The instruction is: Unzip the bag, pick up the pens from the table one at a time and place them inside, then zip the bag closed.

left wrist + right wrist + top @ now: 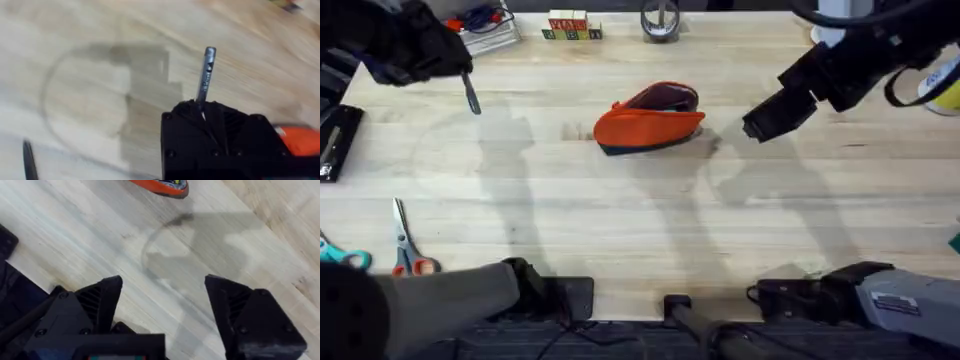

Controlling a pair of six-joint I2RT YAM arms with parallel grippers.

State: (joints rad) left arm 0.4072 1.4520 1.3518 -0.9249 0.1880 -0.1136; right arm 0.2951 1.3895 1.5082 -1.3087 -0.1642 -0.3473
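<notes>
The orange bag (648,119) with its dark base lies at the middle of the table (640,220), its top gaping open to a dark inside; an orange edge of it shows in the right wrist view (160,186) and in the left wrist view (300,141). High over the table's far left, my left gripper (460,62) is shut on a slim silver-grey pen (471,94), which sticks out from its fingers (206,75). My right gripper (760,125) hovers just right of the bag, open and empty (162,295).
Orange-handled scissors (408,250) and teal-handled ones (340,255) lie at the near left. A black case (335,140) sits at the left edge. Letter blocks (570,27), a wire tray (485,30) and a round metal item (660,20) line the far edge.
</notes>
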